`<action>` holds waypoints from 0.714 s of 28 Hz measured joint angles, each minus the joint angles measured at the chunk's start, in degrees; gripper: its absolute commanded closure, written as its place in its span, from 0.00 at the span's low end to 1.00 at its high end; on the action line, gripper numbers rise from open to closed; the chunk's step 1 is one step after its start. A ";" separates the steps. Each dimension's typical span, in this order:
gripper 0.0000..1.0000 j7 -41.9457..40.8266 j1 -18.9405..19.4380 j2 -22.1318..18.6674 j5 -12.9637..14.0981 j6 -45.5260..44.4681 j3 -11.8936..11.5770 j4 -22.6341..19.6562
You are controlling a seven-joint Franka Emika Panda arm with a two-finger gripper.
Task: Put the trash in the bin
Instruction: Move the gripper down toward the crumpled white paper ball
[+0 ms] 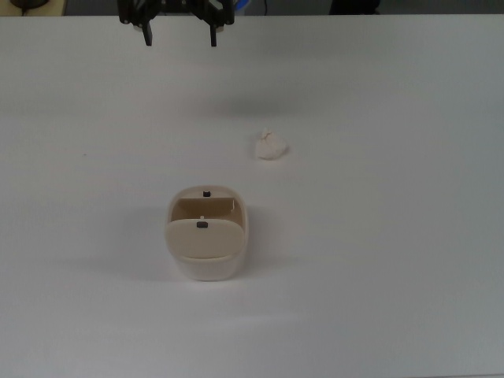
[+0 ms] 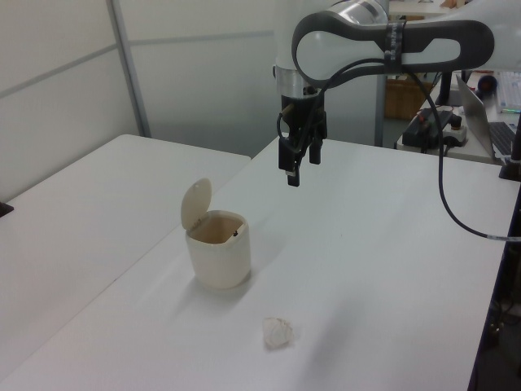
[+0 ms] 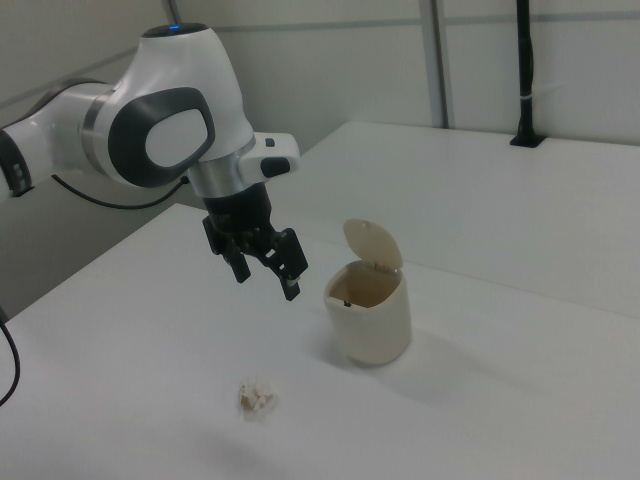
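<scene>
In the top view the trash (image 1: pixel 270 146) lies on the bench (image 1: pixel 394 260), apart from the bin (image 1: pixel 206 233), so nothing is done yet. The left view shows the flap up, and the right view the gripper (image 3: pixel 266 271) hovering empty, fingers apart: pickup and drop remain.

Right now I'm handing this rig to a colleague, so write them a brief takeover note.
Tool: open, empty, raised above the table, away from both items.
Trash: lying loose on the table, apart from the bin, up and to the top view's right of it.
Bin: upright, lid flap raised, opening clear.
Done: nothing yet.
Left: reach the trash, grasp it, carry it over the bin, release.
</scene>
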 measured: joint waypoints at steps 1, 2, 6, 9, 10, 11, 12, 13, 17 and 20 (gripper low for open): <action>0.00 0.00 0.00 0.00 0.00 0.00 0.00 0.00; 0.00 -0.01 0.01 0.03 0.20 0.00 0.01 -0.03; 0.00 -0.60 0.21 0.95 1.88 0.73 0.30 -0.48; 0.00 -2.35 0.78 2.28 2.11 1.84 0.59 -0.95; 0.00 -3.23 1.02 2.68 2.15 1.93 0.71 -1.26; 0.00 -4.02 1.34 3.05 2.19 2.09 0.79 -1.61; 0.00 -5.11 1.93 3.53 2.21 2.55 0.88 -2.28; 0.00 -5.60 2.35 3.84 2.21 3.04 0.91 -2.74; 0.00 -6.90 4.51 5.17 2.22 7.43 0.99 -5.58; 0.00 -7.41 6.09 6.46 2.22 10.95 1.02 -7.52</action>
